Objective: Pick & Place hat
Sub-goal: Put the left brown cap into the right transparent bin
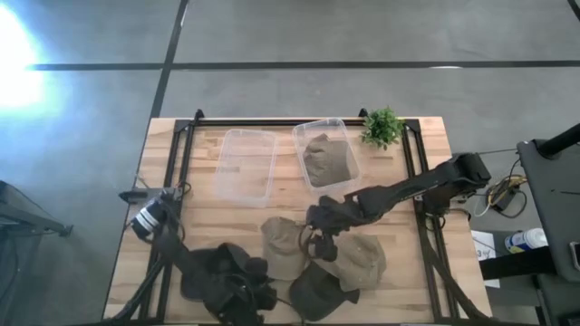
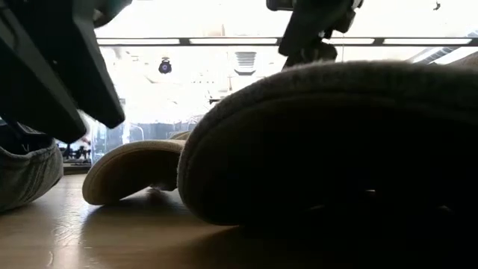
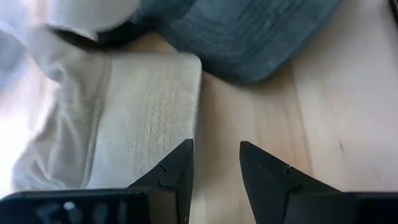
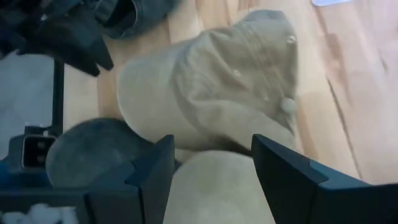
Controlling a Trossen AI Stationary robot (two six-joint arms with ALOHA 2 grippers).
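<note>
Two tan caps lie crown-up on the wooden table, one (image 1: 281, 246) left of the other (image 1: 364, 260). A dark grey cap (image 1: 317, 290) sits near the near edge and fills the low view (image 2: 336, 149). An olive hat (image 1: 326, 158) lies in the right clear bin. My right gripper (image 1: 317, 234) hangs open between the tan caps. In its wrist view the fingers (image 4: 211, 158) stand either side of a tan brim (image 4: 217, 186), below a tan crown (image 4: 217, 87). My left gripper (image 3: 216, 163) is open, low over the wood beside a tan brim (image 3: 149, 124) and the grey cap (image 3: 249, 37).
An empty clear bin (image 1: 245, 165) stands left of the bin holding the hat (image 1: 349, 136). A small green plant (image 1: 382, 127) is at the far right corner. Black frame rails (image 1: 181, 172) run along both table sides. Bare wood shows between the bins and the caps.
</note>
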